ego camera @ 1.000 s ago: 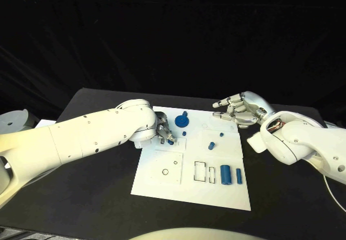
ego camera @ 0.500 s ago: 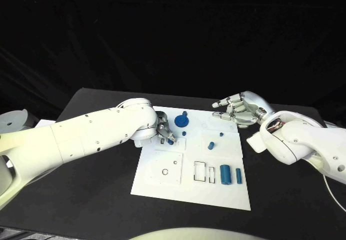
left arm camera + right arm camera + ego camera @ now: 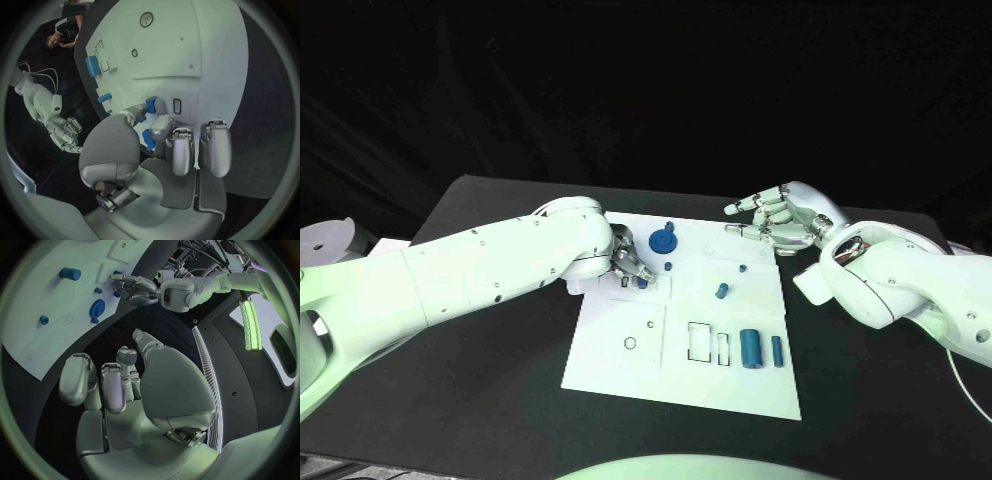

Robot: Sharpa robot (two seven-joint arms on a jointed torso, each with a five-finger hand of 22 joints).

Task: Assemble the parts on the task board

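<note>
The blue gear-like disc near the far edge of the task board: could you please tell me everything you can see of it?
The blue disc is a round, flat part that looks like plastic, with a toothed-looking rim and a small blue stub at its far side. It lies flat on the white task board near its far edge. Nothing holds it: the left hand works just beside it, and the right hand hovers apart, fingers spread.

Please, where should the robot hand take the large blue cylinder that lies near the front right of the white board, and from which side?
Grip the large blue cylinder across its middle, coming from above. It lies flat on the task board, and the slim blue rod beside it leaves little room sideways.
</note>
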